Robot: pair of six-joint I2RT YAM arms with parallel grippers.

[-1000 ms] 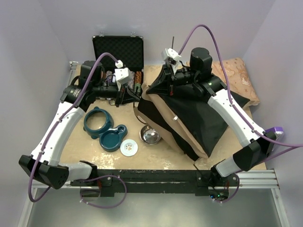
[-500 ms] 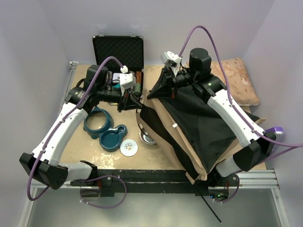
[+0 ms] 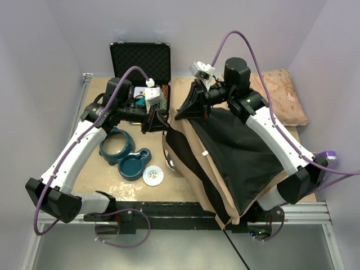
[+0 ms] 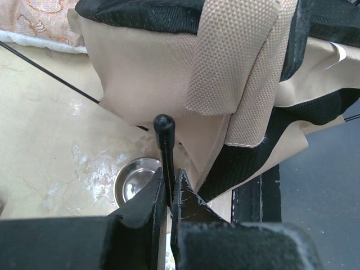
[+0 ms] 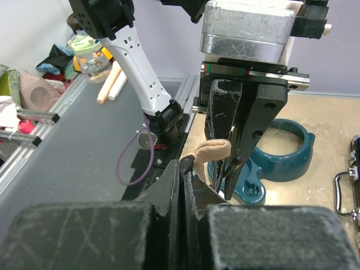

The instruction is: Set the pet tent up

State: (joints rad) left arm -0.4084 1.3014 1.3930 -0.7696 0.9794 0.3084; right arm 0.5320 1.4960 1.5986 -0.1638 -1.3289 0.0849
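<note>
Pet tent (image 3: 236,160) under right gripper (image 5: 181,169) (clamped on it); left gripper (image 4: 169,183) — pinching pole (image 4: 163,140).

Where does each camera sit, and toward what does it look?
Top external: above and behind the bases, looking down; left arm and right arm reach the pet tent.
Left wrist: looks along its own fingers, shut on a thin black pole, toward tan canvas.
Right wrist: faces the left side; own fingers shut on the tent's tan loop, left gripper opposite.
Shared: top and right wrist both show the teal bowl stand.
</note>
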